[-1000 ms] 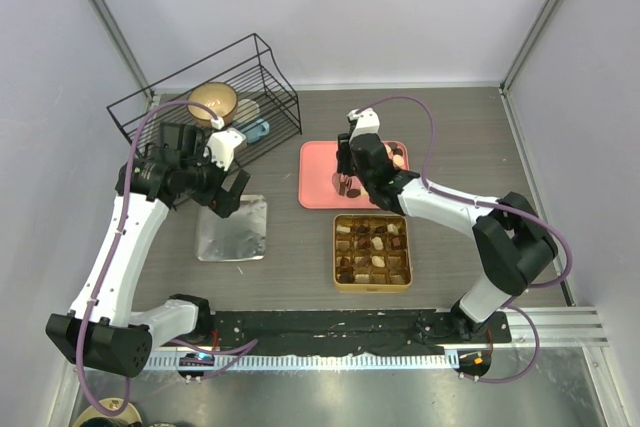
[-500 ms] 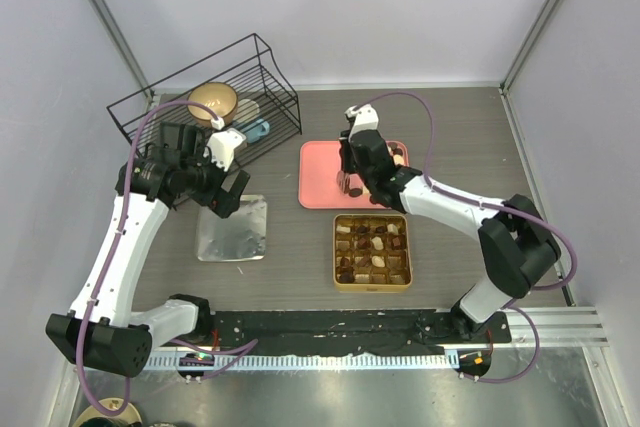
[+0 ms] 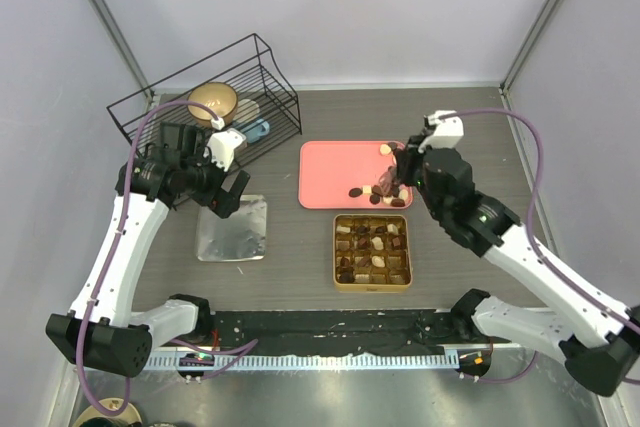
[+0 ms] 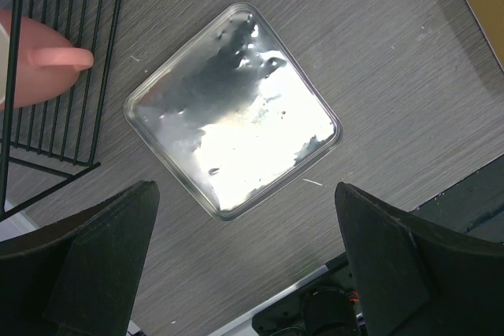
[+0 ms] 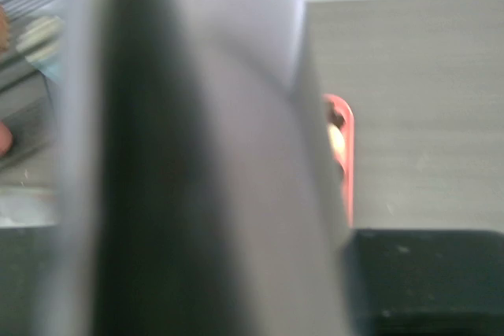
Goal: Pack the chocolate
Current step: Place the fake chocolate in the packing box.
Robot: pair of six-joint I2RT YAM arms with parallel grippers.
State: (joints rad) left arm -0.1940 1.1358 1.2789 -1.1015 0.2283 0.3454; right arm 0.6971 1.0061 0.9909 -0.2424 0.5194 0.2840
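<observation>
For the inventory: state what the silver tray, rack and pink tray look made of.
Silver tray: likely thin metal, mirror-bright, dented. Rack: black coated wire, by its thin rods. Pink tray: perhaps plastic, matte, evenly coloured.

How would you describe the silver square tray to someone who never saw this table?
Find the black wire rack at the far left. In front of it, on the near side, the silver tray lies flat. Unlike the gold tin to its right, it is mirror-shiny, ungridded and empty.
</observation>
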